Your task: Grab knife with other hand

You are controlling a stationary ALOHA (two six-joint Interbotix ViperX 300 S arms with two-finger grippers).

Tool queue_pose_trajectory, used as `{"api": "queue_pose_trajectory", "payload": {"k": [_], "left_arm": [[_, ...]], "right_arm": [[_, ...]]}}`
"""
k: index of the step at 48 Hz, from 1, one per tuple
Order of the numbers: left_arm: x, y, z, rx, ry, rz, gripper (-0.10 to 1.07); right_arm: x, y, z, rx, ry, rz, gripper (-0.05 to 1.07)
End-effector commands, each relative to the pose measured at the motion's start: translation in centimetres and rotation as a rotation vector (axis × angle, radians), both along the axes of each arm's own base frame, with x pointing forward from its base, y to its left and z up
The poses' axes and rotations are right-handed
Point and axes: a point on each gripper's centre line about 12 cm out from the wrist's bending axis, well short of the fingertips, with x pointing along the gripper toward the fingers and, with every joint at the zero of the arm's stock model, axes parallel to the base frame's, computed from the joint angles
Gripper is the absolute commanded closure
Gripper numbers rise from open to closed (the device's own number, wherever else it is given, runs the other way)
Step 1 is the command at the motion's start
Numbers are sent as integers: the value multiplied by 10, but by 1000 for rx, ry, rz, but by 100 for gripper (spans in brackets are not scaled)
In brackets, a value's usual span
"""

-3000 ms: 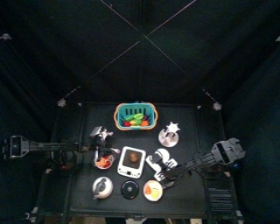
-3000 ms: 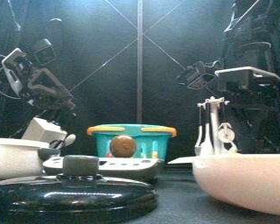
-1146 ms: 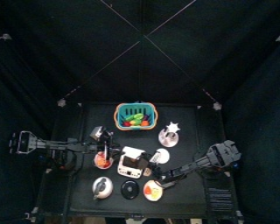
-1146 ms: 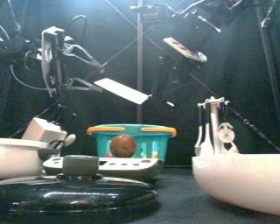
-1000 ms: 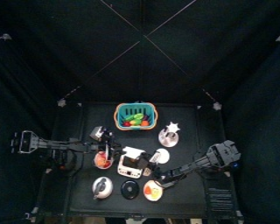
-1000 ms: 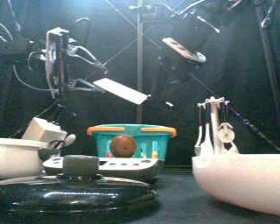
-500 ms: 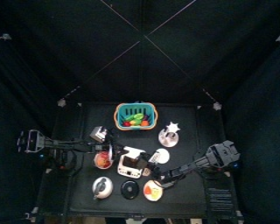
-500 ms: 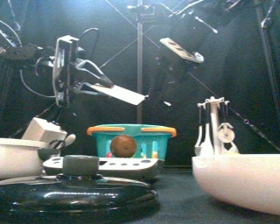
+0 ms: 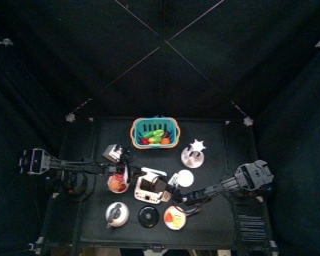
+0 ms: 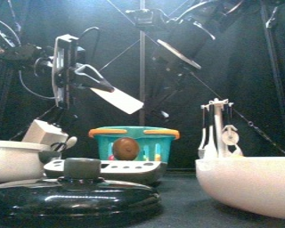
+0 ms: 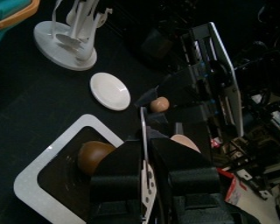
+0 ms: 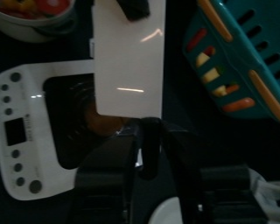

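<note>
The knife is a cleaver with a broad white blade (image 10: pixel 118 98) and a black handle. My left gripper (image 10: pixel 90 85) is shut on the blade and holds the knife in the air above the table, with the blade slanting down towards the right. In the left wrist view the blade (image 11: pixel 143 144) shows edge-on between the jaws. In the right wrist view the flat blade (image 12: pixel 129 57) lies just beyond my right gripper (image 12: pixel 150 131), whose jaws are opening. In the front view the right gripper (image 10: pixel 181 53) hangs above and to the right of the blade, with its fingers at the handle.
Below the knife lie a white scale (image 12: pixel 25 114) and a teal basket (image 10: pixel 133 142) of toy food. A white utensil stand (image 10: pixel 216 129) is at the right. A white bowl (image 10: pixel 246 183) and a black lid (image 10: pixel 74 191) sit at the front edge. A small white plate (image 11: pixel 111 90) lies near the stand.
My left gripper rose a little, came towards the middle and closed on the knife; the blade now tilts more steeply down. My right gripper rose and is now opening.
</note>
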Motion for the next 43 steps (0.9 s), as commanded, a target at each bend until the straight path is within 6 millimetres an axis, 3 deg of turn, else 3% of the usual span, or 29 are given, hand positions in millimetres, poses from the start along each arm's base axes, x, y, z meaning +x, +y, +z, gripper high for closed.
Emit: {"api": "queue_pose_trajectory", "payload": {"k": [1,13,29,43], "left_arm": [[2,1,6,3,-23,2,52],[-1,0,4,4,-18,-1,52],[-6,-5,-1,90,-3,-66,53],[-8,-6,-2,174,-19,-110,54]], "right_arm": [[1,3,13,54,-44,23,26],[-7,3,21,85,-61,35,8],[-25,3,34,209,-139,154,7],[-37,-19,34,320,-198,222,7]]}}
